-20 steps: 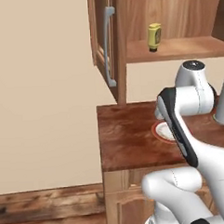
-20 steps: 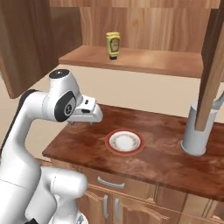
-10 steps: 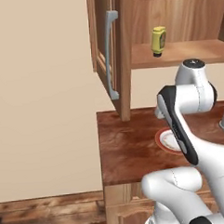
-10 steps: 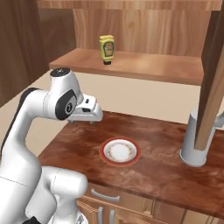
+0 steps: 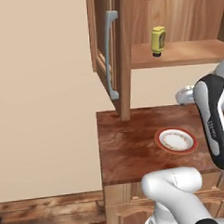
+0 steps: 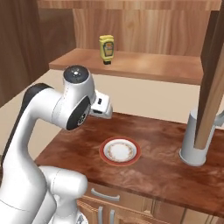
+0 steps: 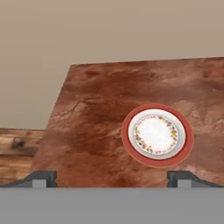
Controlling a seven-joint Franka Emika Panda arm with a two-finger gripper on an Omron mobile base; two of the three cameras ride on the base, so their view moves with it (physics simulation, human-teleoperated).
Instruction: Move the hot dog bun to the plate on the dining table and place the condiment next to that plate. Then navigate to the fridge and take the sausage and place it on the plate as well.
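Jaws [image 7: 112, 179] stand spread wide and grasp nothing, their two dark tips far apart at the bottom of the hand view, looking down on the reddish-brown worktop [image 7: 92, 127]. Below and ahead of them on that worktop lies a white plate with a red rim [image 7: 157, 134], well clear of the tips. From the right base view the hand hangs above the worktop's left part, up and to the left of that plate [image 6: 120, 150]. A grey cylinder [image 6: 194, 140] stands on the worktop to the right. Higher up, the yellow condiment bottle [image 6: 106, 48] stands cap-down on a wooden shelf [image 6: 144, 68] in an open cabinet, whose door [image 5: 107, 49] with a grey handle hangs open at the left.
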